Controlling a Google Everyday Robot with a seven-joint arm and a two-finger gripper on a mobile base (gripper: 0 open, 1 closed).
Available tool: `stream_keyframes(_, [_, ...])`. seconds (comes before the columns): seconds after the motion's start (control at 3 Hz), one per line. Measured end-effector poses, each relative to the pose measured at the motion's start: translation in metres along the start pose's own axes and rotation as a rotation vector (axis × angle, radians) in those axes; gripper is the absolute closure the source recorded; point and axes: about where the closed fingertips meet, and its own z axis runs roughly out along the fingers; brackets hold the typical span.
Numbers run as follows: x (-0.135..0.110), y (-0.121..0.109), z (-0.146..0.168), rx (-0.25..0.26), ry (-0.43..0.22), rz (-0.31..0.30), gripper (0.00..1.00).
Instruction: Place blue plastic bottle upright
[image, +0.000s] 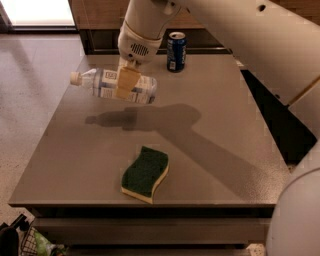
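Gripper (127, 82) pinched blue plastic bottle (100, 83) mid-body, horizontal, cap (75, 77) to one side; held clear of table (225, 125) below, presumably for room to rotate upright.

The arm (235, 45) is a run of smooth, cream-white rounded shells, with a small dark round recess in the upper segment (only one shows) and a thin tan line ringing one joint. The cylindrical wrist carries a patch of tiny dark perforations. Below it the gripper (125, 89), above the table's (225, 150) far left, has flat tan fingers (128, 77) closed across the blue plastic bottle (100, 83).
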Motion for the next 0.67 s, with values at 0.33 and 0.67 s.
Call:
stream_keyframes(0.33, [0.004,0.011,-0.013,0.059,-0.124,0.003,1.00])
stream_keyframes(0.67, [0.002,0.049,-0.001,0.100,-0.314,-0.018,1.00])
